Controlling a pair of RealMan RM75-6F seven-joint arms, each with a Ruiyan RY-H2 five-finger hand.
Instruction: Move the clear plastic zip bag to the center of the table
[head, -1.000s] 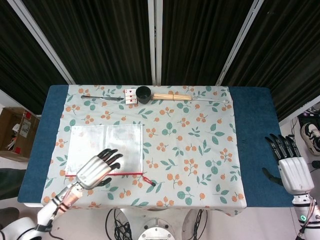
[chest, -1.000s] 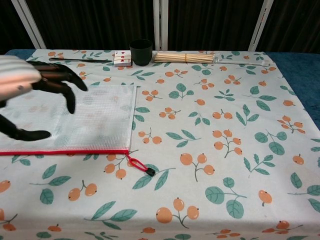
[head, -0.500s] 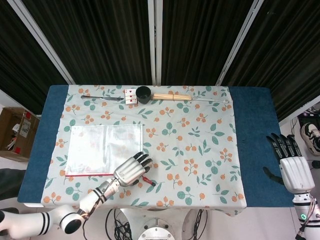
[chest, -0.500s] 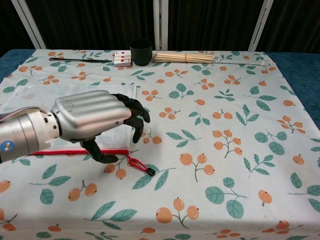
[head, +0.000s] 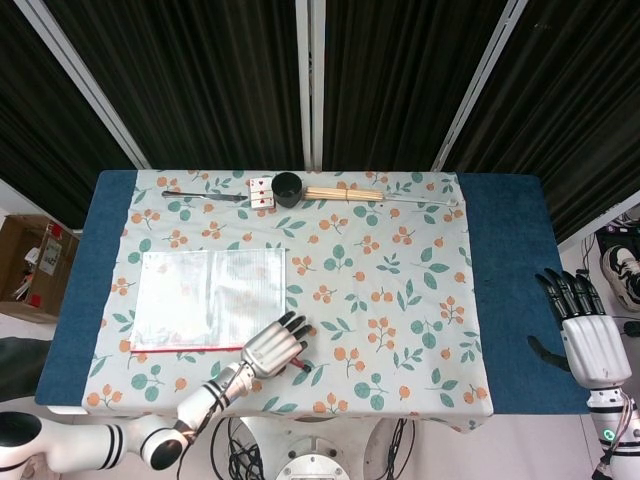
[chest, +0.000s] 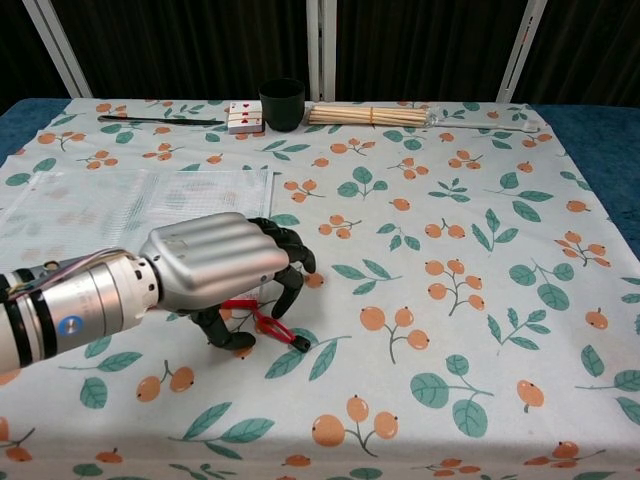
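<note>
Chest view, left hand (chest: 225, 270) now lower, fingers curled over red zipper pull (chest: 272, 327), grip unclear

No words, brand names or numbers could be read in either view. The only signs made out were red pips on the playing cards (chest: 245, 116) at the far edge of the table, just left of the black cup (chest: 282, 103); their suit and count could not be told. The tablecloth (chest: 450, 300) bore only a fruit-and-leaf pattern.
</note>
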